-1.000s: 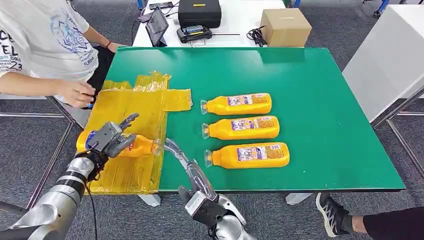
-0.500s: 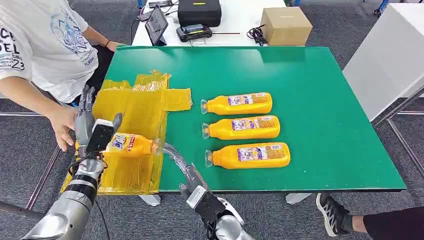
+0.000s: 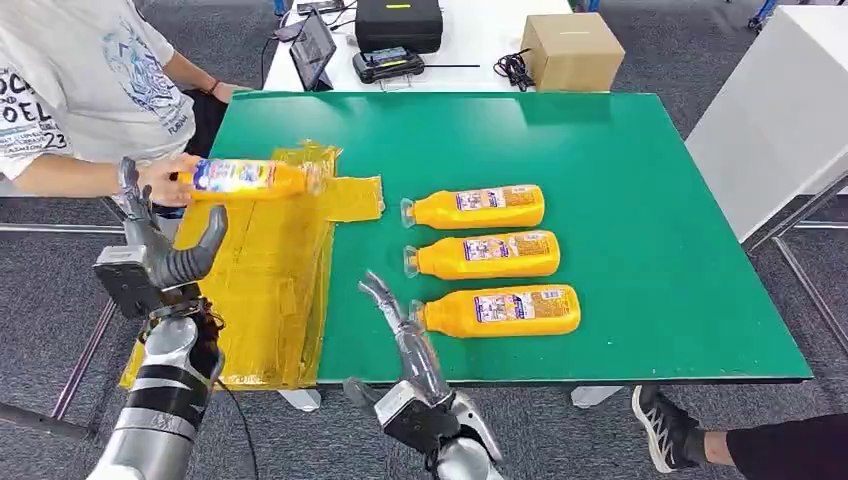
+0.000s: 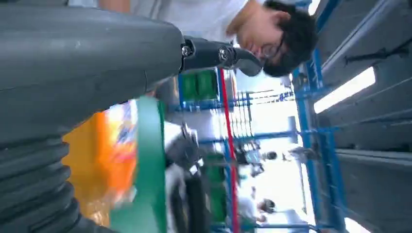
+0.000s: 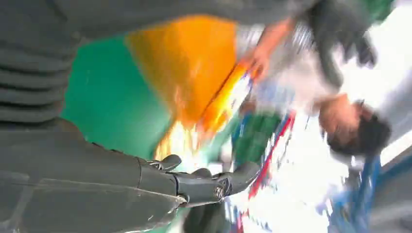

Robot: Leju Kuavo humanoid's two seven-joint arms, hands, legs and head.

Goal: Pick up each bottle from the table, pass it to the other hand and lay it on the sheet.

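Now the left hand [image 3: 150, 262] is raised at the left edge of the yellow sheet [image 3: 265, 280], its fingers [image 3: 132, 195] spread apart and pointing upward with nothing between them. Just beyond those fingertips, a person's hand [image 3: 165, 180] holds one orange bottle [image 3: 250, 177] by its base, lifted above the far end of the sheet with its clear cap end pointing toward the middle of the green table [image 3: 620, 180]. The right hand [image 3: 405, 350] reaches over the near edge of the table, its fingers extended forward and parted, empty. Just beside the right fingertips, apart from them, lies the nearest bottle [image 3: 497, 310], on its side with its cap toward the hand. Beyond it lie the middle bottle [image 3: 483, 255] and the far bottle [image 3: 474, 207], also on their sides, caps the same way, the three in a row well to the right of the sheet. In the right wrist view the fingers [image 5: 214, 184] show slightly curled with nothing held, and the picture is blurred. The person [image 3: 80, 80] stands at the table's left corner, past the left hand.
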